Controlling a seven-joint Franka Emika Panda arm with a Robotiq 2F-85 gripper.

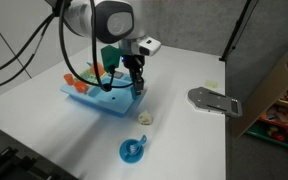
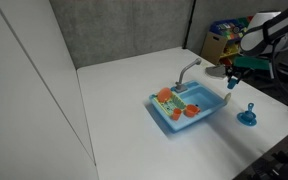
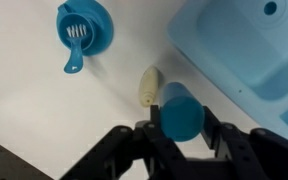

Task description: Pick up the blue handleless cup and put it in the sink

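My gripper [image 3: 180, 135] is shut on the blue handleless cup [image 3: 180, 112], a small light-blue cylinder held between the black fingers above the white table. The light-blue toy sink [image 3: 246, 45] lies at the upper right of the wrist view, its basin close beside the cup. In both exterior views the gripper [image 1: 136, 84] [image 2: 233, 78] hangs at the end of the sink [image 1: 102, 96] [image 2: 187, 108] away from the dish rack. The cup shows small in the fingers [image 1: 137, 87] [image 2: 232, 84].
A cream-white lump [image 3: 148, 85] [image 1: 145, 117] lies on the table next to the held cup. A larger blue cup on a round saucer [image 3: 84, 27] [image 1: 133, 150] [image 2: 248, 116] stands nearby. A grey flat object [image 1: 213, 100] lies further off. Orange and green dishes [image 1: 82, 83] fill the sink's rack.
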